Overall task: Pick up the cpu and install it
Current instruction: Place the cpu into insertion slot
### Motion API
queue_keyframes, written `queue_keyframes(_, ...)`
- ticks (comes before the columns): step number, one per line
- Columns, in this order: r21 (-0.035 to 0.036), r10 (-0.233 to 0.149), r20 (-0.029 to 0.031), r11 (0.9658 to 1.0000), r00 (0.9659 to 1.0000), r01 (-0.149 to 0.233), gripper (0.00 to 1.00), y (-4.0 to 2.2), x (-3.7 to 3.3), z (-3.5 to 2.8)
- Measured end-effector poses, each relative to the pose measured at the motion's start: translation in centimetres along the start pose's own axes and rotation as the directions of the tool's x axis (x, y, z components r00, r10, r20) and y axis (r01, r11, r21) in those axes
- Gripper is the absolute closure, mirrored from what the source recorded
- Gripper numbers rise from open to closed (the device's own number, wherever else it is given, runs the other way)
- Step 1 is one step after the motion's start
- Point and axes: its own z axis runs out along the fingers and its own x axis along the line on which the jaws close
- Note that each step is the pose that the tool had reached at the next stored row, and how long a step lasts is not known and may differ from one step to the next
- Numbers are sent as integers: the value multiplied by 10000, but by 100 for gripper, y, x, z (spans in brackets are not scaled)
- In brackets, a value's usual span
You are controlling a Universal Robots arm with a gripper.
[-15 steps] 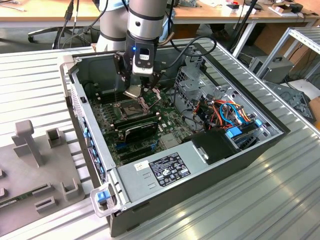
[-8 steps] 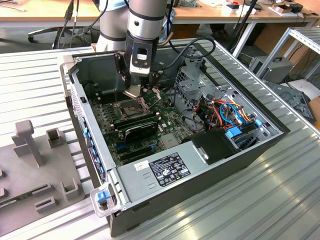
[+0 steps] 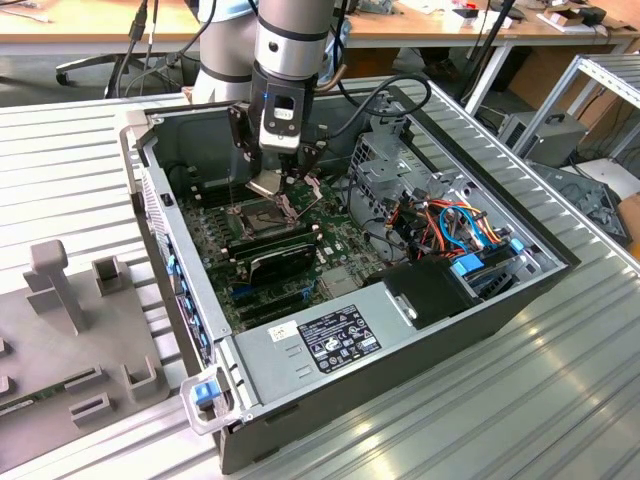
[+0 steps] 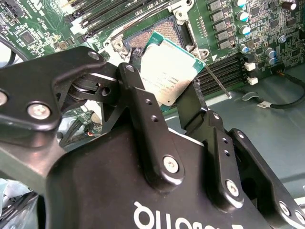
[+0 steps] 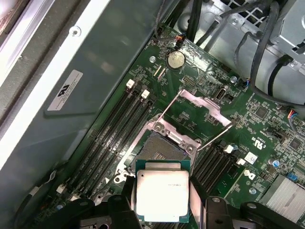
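Note:
The cpu [image 5: 162,193] is a small square chip with a pale silver face and a green edge. My gripper [image 5: 162,202] is shut on it, one black finger [image 4: 138,93] on each side. In the exterior view the gripper [image 3: 272,183] hangs inside the open computer case and holds the cpu [image 3: 266,185] tilted just above the motherboard. The socket [image 5: 162,148] lies directly beyond the chip, dark and uncovered, with its silver load plate [image 5: 200,112] swung up and open. In the second wrist view the cpu [image 4: 171,71] hovers over the edge of the socket [image 4: 155,36].
Black memory slots [image 5: 116,126] flank the socket. The case wall [image 3: 150,200] rises at the exterior view's left, a drive cage [image 3: 395,160] and coloured cables [image 3: 455,225] at its right. A grey fixture [image 3: 60,330] lies on the table outside the case.

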Motion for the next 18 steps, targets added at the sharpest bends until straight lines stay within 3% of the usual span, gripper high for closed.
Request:
queue_keyframes(1,2,204,-3,9998,9998,-204,45,0,0,0)
queue_keyframes(2,4,666,-10,9978,9978,-666,45,0,0,2)
queue_keyframes(3,5,889,-14,9960,9960,-889,45,0,0,2)
queue_keyframes(4,5,892,-14,9960,9960,-892,45,0,0,3)
queue_keyframes(5,10,1615,-26,9869,9869,-1615,45,0,0,6)
queue_keyframes(7,12,1902,-30,9817,9817,-1902,45,0,0,7)
queue_keyframes(9,17,2481,-39,9687,9687,-2481,45,0,0,10)
queue_keyframes(10,19,2661,-42,9640,9639,-2661,45,0,0,10)
queue_keyframes(18,18,2671,-42,9637,9636,-2671,45,0,0,10)
